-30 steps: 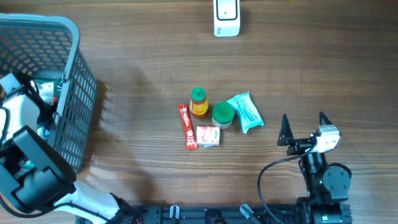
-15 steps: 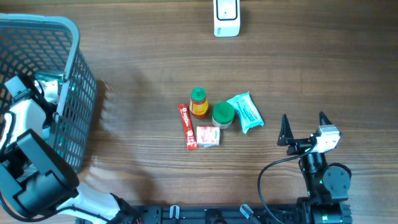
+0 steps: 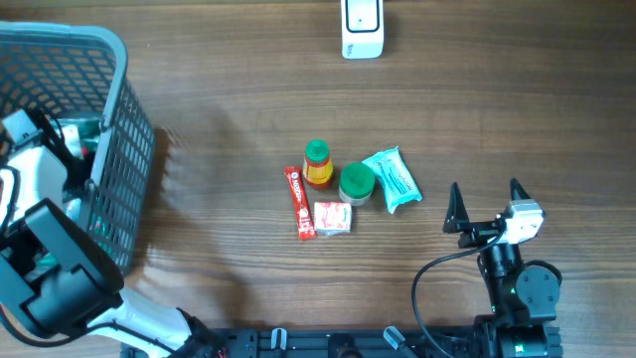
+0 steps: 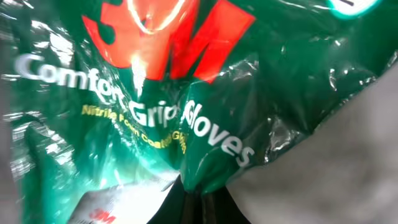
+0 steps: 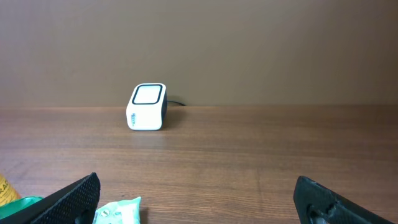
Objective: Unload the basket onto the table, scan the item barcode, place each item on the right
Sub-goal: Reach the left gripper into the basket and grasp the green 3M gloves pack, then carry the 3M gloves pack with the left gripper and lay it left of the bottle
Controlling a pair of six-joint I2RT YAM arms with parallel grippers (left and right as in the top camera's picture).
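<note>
The wooden table (image 3: pixel 229 109) carries a basket (image 3: pixel 124 169) at left, a scanner (image 3: pixel 362 27) at the far edge, and mid-table a clustered bottle (image 3: pixel 317 163), jar (image 3: pixel 356 183), pouch (image 3: pixel 393 179), stick (image 3: pixel 299 203) and box (image 3: pixel 333 217).

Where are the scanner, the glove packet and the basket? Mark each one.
scanner (image 3: pixel 362 28), overhead view, its white top face.
glove packet (image 4: pixel 261 93), left wrist view, plain green wrapper film.
basket (image 3: pixel 121 169), overhead view, its mesh side wall.
</note>
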